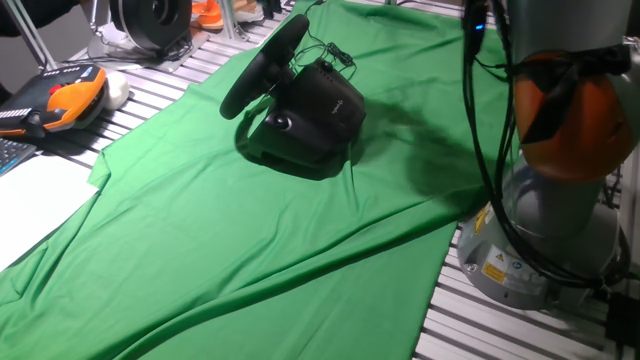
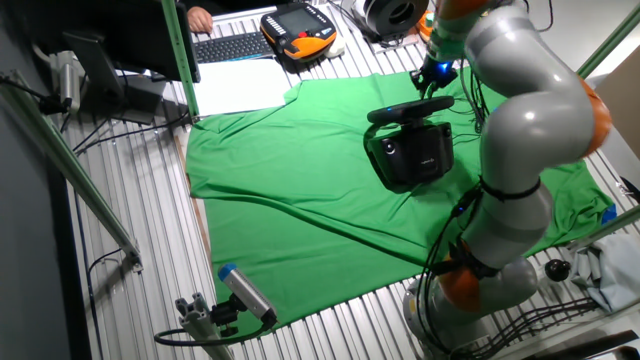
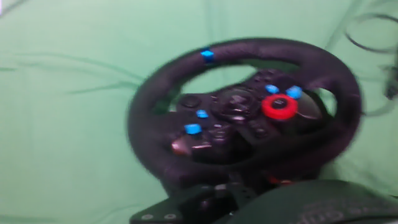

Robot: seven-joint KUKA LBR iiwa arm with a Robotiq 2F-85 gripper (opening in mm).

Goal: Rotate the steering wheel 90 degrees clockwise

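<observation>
Arm (image 2: 520, 120) arched over table, wrist bent down; tool in sight, partly open, closing.

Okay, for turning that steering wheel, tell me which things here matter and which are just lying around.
Belongs to the job:
steering wheel
its black box base

Just lying about:
orange-and-black handheld controller
keyboard
green cloth (only the surface underneath)
black-and-silver ring device

The gripper itself is visible in one fixed view, just above the wheel rim.

Even bright overhead light, soft shadows on the green cloth (image 1: 250, 240), hand view motion-blurred, fixed views sharp
</observation>
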